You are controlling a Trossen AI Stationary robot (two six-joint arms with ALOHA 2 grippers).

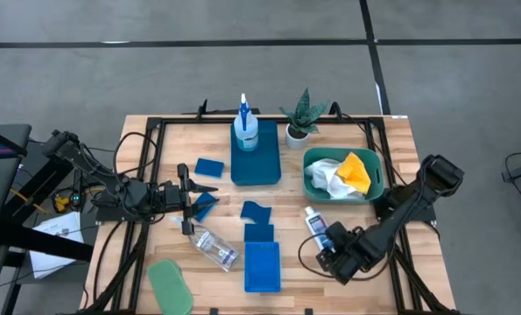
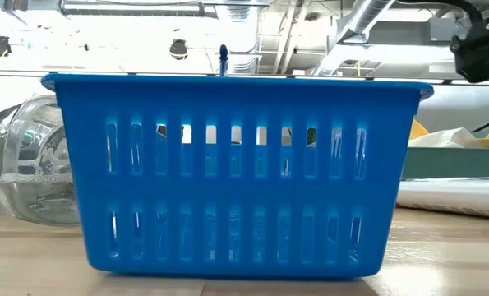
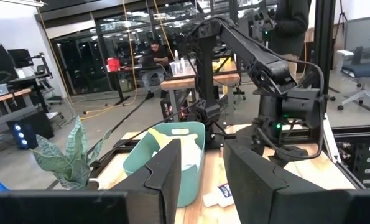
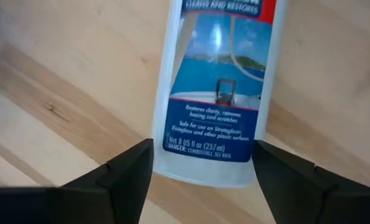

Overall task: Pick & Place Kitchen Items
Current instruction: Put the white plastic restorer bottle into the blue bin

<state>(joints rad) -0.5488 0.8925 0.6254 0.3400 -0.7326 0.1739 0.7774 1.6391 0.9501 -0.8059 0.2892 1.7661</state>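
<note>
Pale wood of the tabletop (image 1: pixel 391 157) fills my right wrist view, with the white blue-labelled bottle (image 4: pixel 219 93) lying flat on it. My right tool (image 4: pixel 200 171) stands open just short of the bottle's base, one finger to each side, gripping nothing. From above, that bottle (image 1: pixel 315 226) lies below the teal tub (image 1: pixel 378 171), which holds the white cloth (image 1: pixel 330 178) and the yellow cloth (image 1: pixel 356 171).

My left tool (image 1: pixel 190 197) is held high above the left side of the tabletop, its fingers (image 3: pixel 166 171) partly apart; I cannot tell whether they hold anything, and a blue sponge (image 1: pixel 205 206) lies on the table well below its tip. The clear plastic bottle (image 1: pixel 214 246) lies just in front of the sponge, and the green cloth (image 1: pixel 169 284) near the front edge. The spray bottle (image 1: pixel 245 131) stands on the far blue tray (image 1: pixel 256 166).
</note>
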